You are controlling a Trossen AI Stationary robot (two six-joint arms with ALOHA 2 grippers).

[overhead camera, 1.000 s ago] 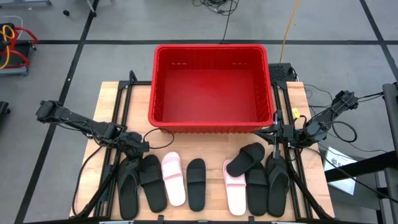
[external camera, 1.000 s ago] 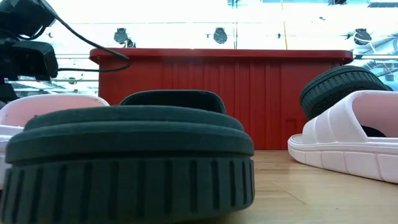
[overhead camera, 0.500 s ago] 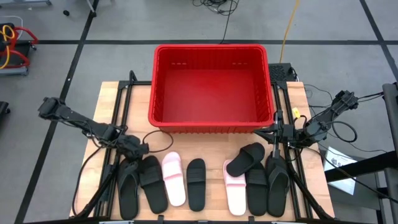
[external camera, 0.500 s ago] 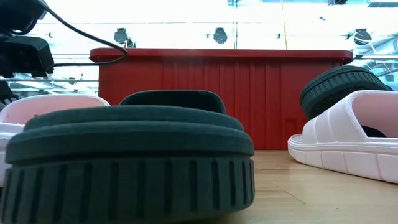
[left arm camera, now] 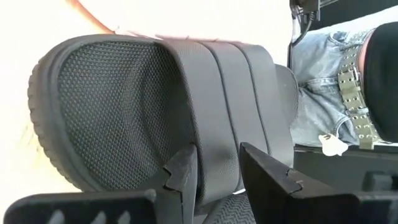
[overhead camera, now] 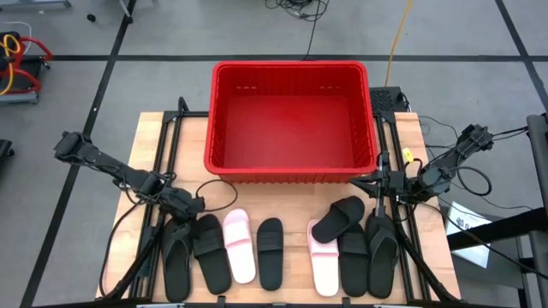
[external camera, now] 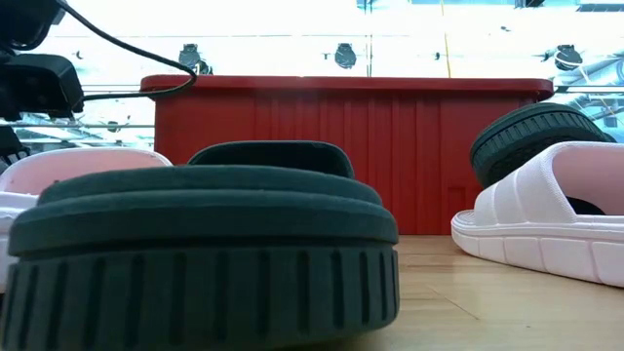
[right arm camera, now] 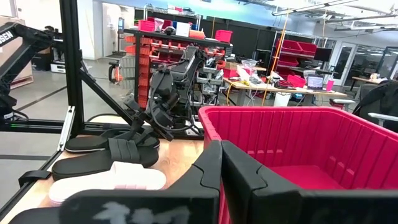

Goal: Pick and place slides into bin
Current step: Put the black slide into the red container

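In the low view a black slide (external camera: 200, 249) fills the foreground, hiding most of the table (external camera: 507, 292) and the lower wall of the bin (external camera: 390, 146). In the left wrist view the fingers (left arm camera: 183, 171) cover part of a black slide's band (left arm camera: 217, 112), and a person's jeans (left arm camera: 323, 106) are cut off by the edge.

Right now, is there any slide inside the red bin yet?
No, the high view shows the bin with a bare red floor, and all the slides lie on the table in front of it.

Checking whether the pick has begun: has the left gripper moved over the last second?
Yes, slightly. In the high view the left gripper has barely shifted above the black slide; its fingers now straddle the strap.
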